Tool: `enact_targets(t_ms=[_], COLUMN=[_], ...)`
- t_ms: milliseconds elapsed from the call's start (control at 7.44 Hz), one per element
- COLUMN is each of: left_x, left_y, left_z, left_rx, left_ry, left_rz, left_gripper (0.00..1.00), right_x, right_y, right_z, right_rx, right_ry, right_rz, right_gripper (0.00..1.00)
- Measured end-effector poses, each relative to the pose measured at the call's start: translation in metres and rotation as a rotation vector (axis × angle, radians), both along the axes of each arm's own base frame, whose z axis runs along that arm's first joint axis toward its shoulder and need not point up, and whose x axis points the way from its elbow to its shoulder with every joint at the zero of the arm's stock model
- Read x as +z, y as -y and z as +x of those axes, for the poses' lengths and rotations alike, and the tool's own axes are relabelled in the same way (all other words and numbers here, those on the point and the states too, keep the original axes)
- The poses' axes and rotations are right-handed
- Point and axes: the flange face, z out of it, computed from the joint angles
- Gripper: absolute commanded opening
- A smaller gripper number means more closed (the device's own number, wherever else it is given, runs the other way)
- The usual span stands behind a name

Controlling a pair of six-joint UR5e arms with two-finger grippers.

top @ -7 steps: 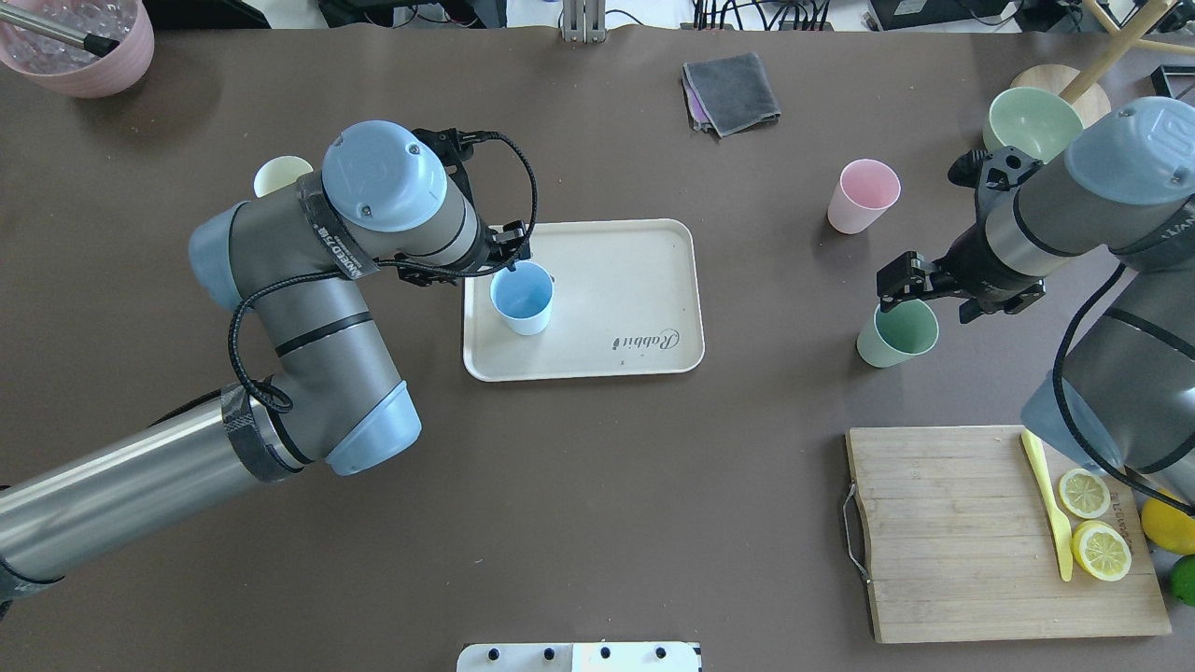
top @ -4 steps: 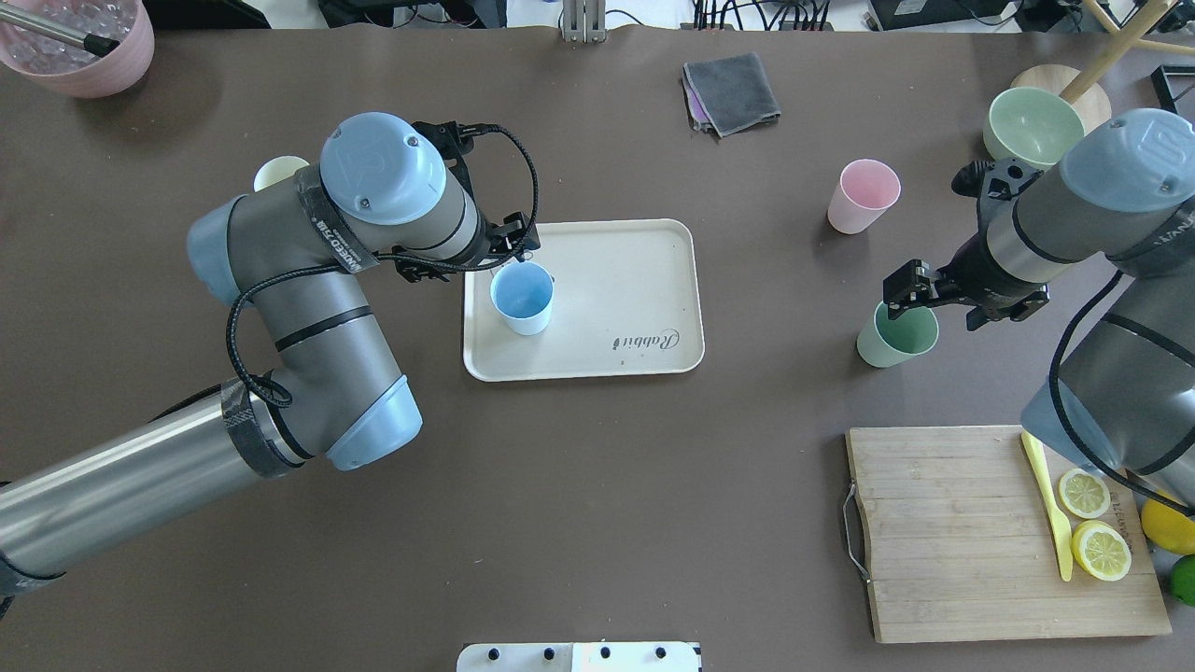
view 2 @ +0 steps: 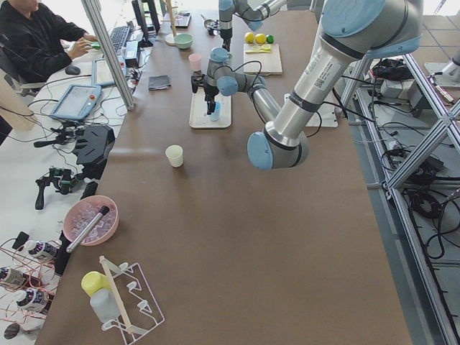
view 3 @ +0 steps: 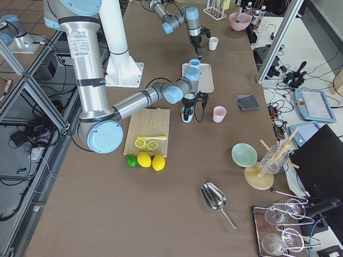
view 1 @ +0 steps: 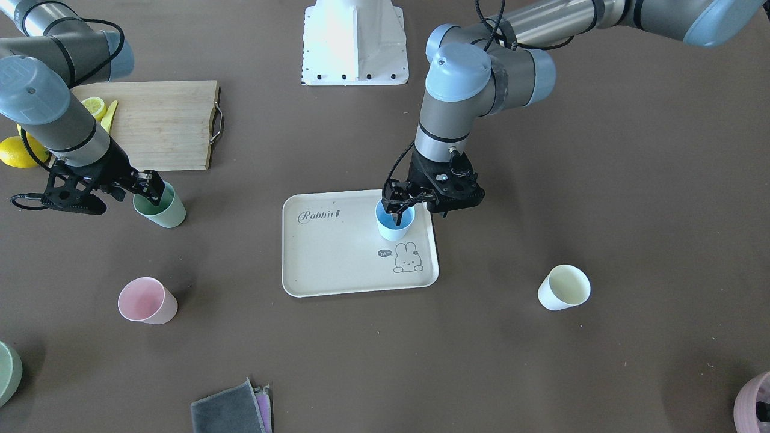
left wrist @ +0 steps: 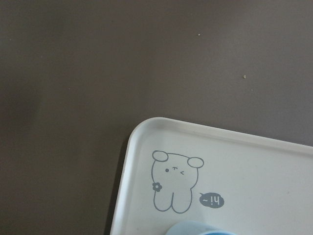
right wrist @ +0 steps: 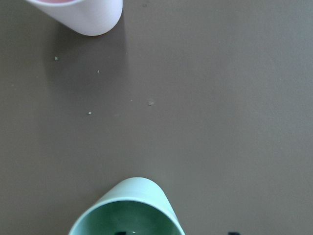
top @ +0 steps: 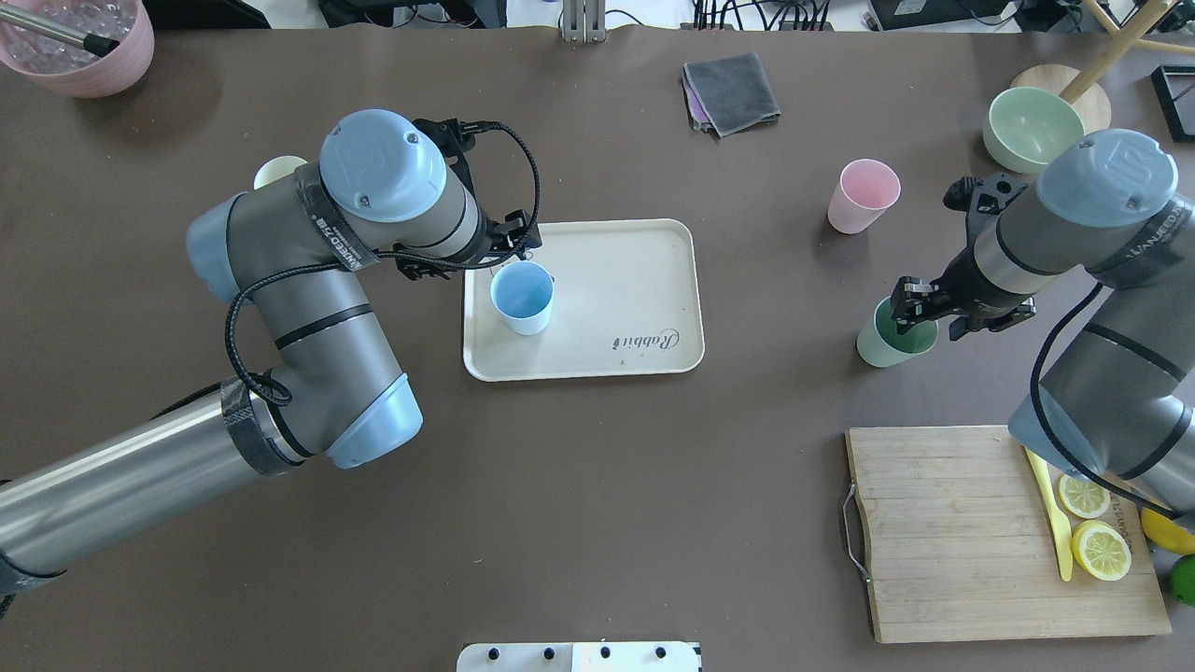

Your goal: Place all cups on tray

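On the tray [view 1: 337,264] stands one blue cup [view 1: 394,228]; off it, three cups [view 1: 165,213] [view 1: 146,302] [view 1: 563,287].

There is one blue cup [top: 522,297], one pink cup [top: 864,195], one green cup [top: 887,347] and one cream cup [view 1: 563,287], four in all. There is one tray [top: 625,271], one cutting board [top: 943,532], one green bowl [top: 1027,131] and one pink pot [top: 112,79]. The fruit comes to two lemon halves [top: 1083,495] [top: 1102,550], two whole lemons [view 3: 144,159] [view 3: 158,162] and one lime [view 3: 132,160].

Left arm [top: 308,280] hides half the cream cup [top: 273,173] — green cup [right wrist: 128,218] cropped
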Motion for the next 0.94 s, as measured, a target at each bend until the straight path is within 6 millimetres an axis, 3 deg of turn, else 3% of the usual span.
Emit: enact_targets(t_ms=[269,538,941], left_x=[-0.003,0.005,0.07], left_y=[0.023,0.072,0.158], left_z=[-0.032,-0.097,-0.177], left_rx=[0.018,0.05,0.108], left_ry=[-0.007,0.006,0.129], left_rz=[0.024,0.062,0.13], left_gripper=[0.97,0.97,0.97], right_x=[-0.011,-0.036,-0.092], right_y=[-0.004,-0.007,0.006], right_z=[-0.016,-0.014,-0.017], right_rx=[-0.006,-0.008,-0.003], right_ry=[-0.005,0.033,0.099], right_rz=[0.031,0.058,0.074], right_gripper=[0.0,0.0,0.0])
